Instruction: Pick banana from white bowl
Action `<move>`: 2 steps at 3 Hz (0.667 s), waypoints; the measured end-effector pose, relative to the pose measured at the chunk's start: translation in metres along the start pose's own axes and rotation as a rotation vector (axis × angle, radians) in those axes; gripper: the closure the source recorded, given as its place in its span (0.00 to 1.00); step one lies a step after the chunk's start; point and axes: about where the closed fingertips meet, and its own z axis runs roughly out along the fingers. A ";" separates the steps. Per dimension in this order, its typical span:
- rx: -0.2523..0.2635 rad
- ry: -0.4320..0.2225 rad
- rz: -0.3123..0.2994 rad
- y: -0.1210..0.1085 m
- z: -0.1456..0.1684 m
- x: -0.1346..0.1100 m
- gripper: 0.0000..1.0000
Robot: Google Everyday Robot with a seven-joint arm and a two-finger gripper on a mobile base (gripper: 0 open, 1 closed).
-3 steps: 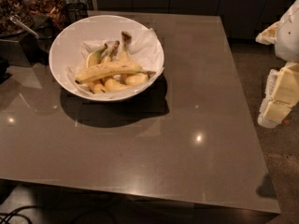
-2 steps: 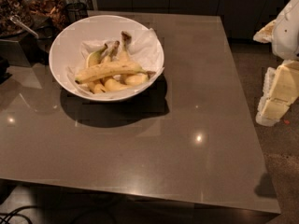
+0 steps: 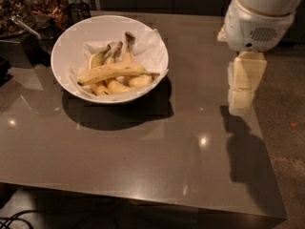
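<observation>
The white bowl (image 3: pixel 83 35), wide, glossy and lined with crumpled white paper, stands on the table's far left. The banana (image 3: pixel 112 72), long and yellow with brown freckles, lies across the top of three shorter yellow-green bananas (image 3: pixel 116 85) inside it, its thin stem pointing right. My gripper (image 3: pixel 240 99) hangs from the white arm over the table's right edge, well to the right of the bowl and above the tabletop. It holds nothing.
The dark glossy table (image 3: pixel 143 151) fills the view, with its front edge near the bottom and right edge by the arm. Dark clutter and containers (image 3: pixel 43 6) stand behind the bowl at the far left. Floor shows at right.
The arm and gripper have moved left, from beside the table's right edge to over it. The view has not shifted, so the bowl appears the same size and in the same place.
</observation>
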 end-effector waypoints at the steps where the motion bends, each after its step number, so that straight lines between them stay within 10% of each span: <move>1: -0.001 0.056 -0.114 -0.016 0.014 -0.039 0.00; 2: 0.033 0.037 -0.122 -0.024 0.014 -0.049 0.00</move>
